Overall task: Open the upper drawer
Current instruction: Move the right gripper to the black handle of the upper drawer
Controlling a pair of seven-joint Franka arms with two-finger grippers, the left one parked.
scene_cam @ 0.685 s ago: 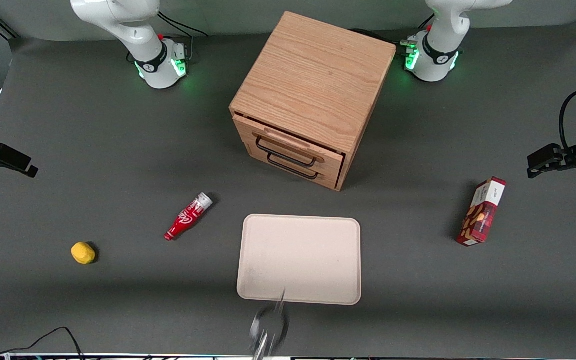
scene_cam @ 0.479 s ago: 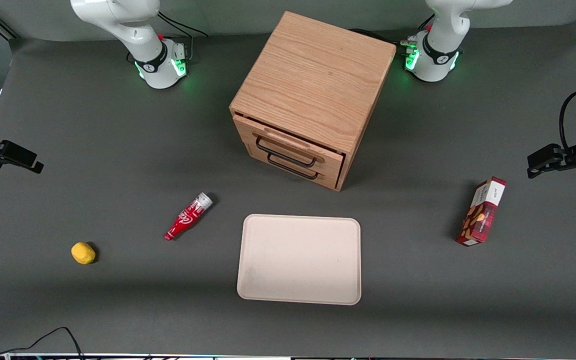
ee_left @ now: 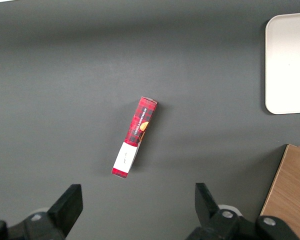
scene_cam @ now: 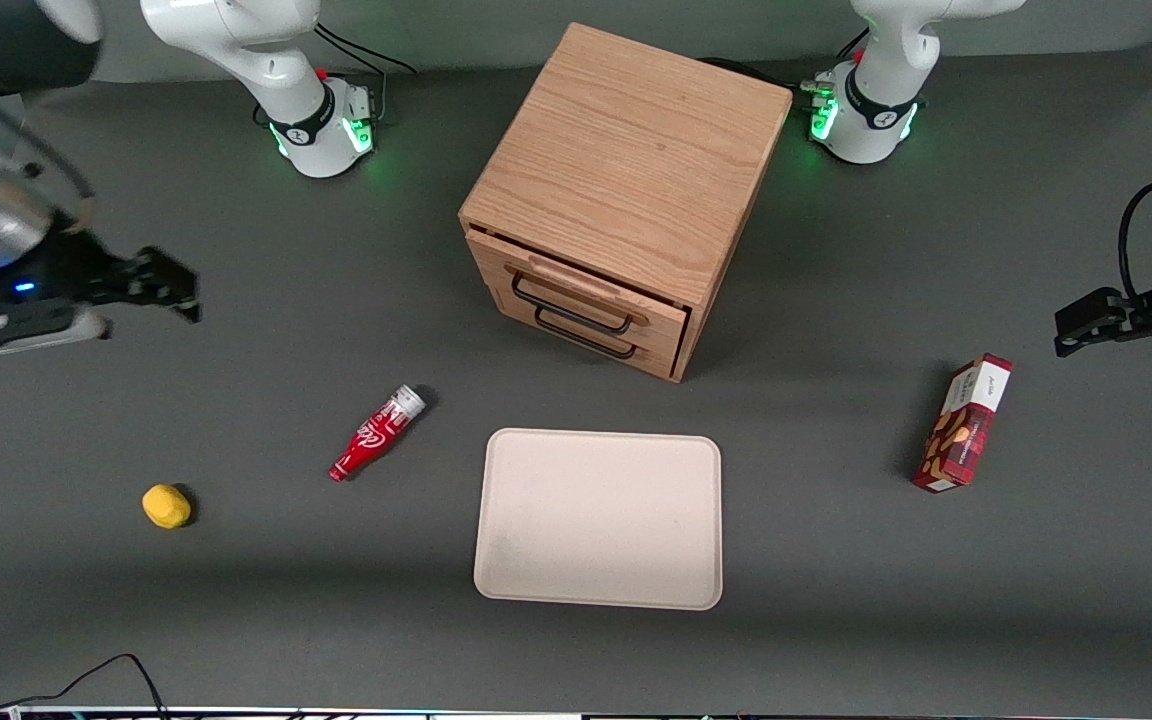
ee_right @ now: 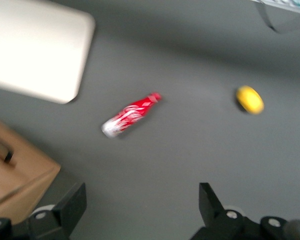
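Observation:
The oak cabinet point(scene_cam: 626, 170) stands mid-table. Its upper drawer point(scene_cam: 586, 287), with a raised wooden strip and a thin black wire handle point(scene_cam: 570, 306), sits just under the top and looks shut or nearly so. The lower drawer's handle point(scene_cam: 586, 341) is right below it. My gripper point(scene_cam: 171, 284) hangs above the table toward the working arm's end, well apart from the cabinet. It is open and empty in the right wrist view point(ee_right: 142, 200), over bare mat. That view also shows a cabinet corner point(ee_right: 15, 175).
A red bottle point(scene_cam: 377, 433) lies on the mat between gripper and tray, also in the right wrist view point(ee_right: 130, 115). A yellow lemon point(scene_cam: 166, 505) lies nearer the camera. A beige tray point(scene_cam: 598, 518) lies before the drawers. A red cracker box point(scene_cam: 963, 424) lies toward the parked arm's end.
My gripper has come into the front view from its edge and moved toward the cabinet. A blurred object near the tray's near edge is gone. The drawers have not moved.

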